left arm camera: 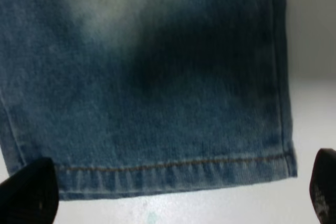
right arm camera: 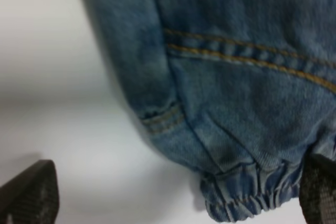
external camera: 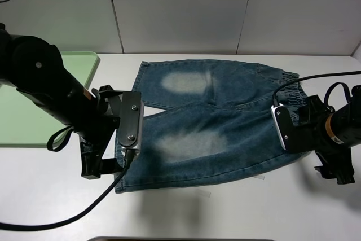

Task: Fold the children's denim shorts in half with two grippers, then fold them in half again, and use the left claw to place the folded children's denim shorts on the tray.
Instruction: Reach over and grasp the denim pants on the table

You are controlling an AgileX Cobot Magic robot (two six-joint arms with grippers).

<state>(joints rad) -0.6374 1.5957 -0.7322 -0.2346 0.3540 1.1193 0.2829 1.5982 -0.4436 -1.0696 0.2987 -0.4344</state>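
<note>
— Where did the shorts (external camera: 214, 122) lie, seen from up high?
— Flat on the table (external camera: 225, 213), with the tray (external camera: 22, 125) at their nine o'clock.
— Your left gripper (left arm camera: 176, 192)?
— Its own camera showed it wide open and empty at the leg hem (left arm camera: 173, 174). You had to pinch deep there.
— The right gripper (right arm camera: 173, 192)?
— Open wide and empty by the waistband (right arm camera: 252, 195). Only that view showed the gathers.

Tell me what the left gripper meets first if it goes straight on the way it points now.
Most likely the leg hem of the children's denim shorts: the left gripper points down with open jaws straddling that hem. One fingertip looks to be over bare table; the height above the cloth is unclear.
</note>
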